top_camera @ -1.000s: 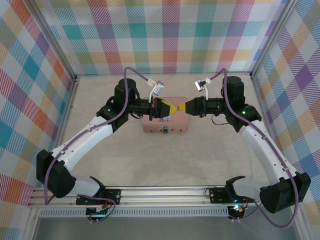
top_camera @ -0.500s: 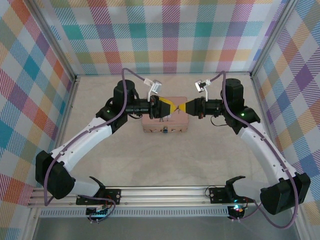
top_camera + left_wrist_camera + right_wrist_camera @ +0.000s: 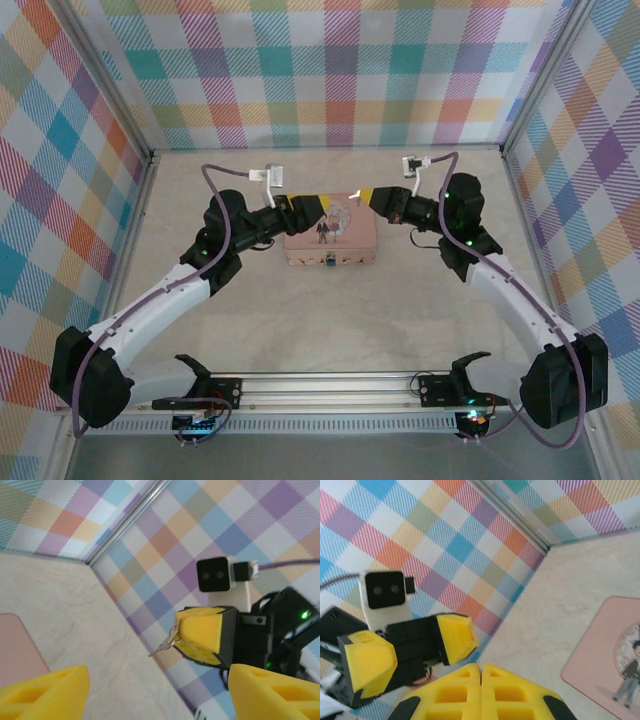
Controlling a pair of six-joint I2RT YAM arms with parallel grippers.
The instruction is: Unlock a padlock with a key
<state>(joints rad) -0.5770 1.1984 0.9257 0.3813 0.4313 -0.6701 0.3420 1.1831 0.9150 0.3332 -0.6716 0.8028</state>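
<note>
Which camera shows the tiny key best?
The left wrist camera: the key sticks out clearly from the right pincer, silvery against the checked wall. In the top camera it is just a small bright sliver at that pincer's tip. The right wrist camera looks along the pincer's shut yellow fingers.

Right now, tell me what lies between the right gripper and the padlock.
Top view: the pink tin fills that stretch. The right gripper, shut on the key, is by its far edge; the padlock sits at its near side.
</note>
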